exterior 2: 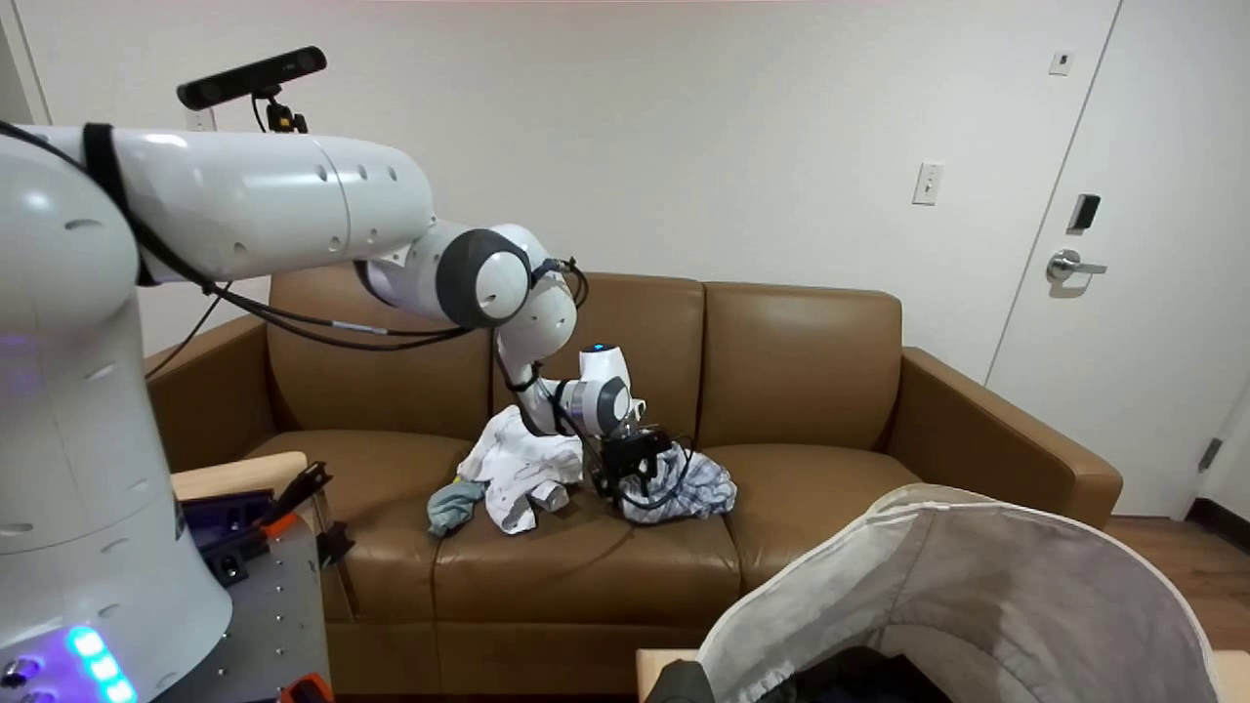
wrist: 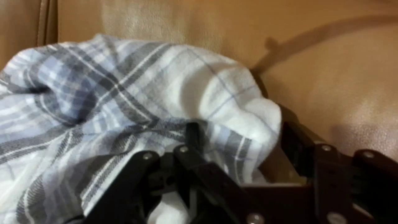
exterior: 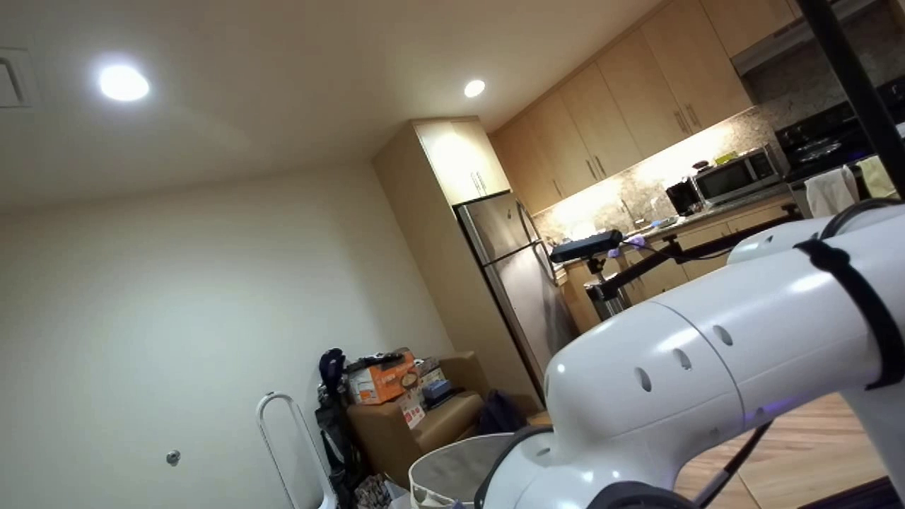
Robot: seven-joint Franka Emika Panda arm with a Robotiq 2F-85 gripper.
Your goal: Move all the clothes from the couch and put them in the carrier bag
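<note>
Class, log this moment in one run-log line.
gripper: open, astride plaid cloth | plaid cloth: on couch, unlifted | also: white clothing, teal-grey piece | carrier bag: dark contents inside | pending: bagging all these

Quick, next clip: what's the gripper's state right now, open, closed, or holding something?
Gripper: open, its jaws apart on either side of a fold of the plaid cloth, not visibly pinching it.

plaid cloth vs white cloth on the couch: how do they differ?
Pattern: the plaid cloth has grey-blue checks; the white cloth looks mostly plain.
Pose: the plaid cloth is bunched in a rounded heap; the white cloth lies more spread out.
Grasp: the open pincer straddles part of the plaid cloth; the white cloth is outside it.
Shared: both lie crumpled on the couch.
</note>
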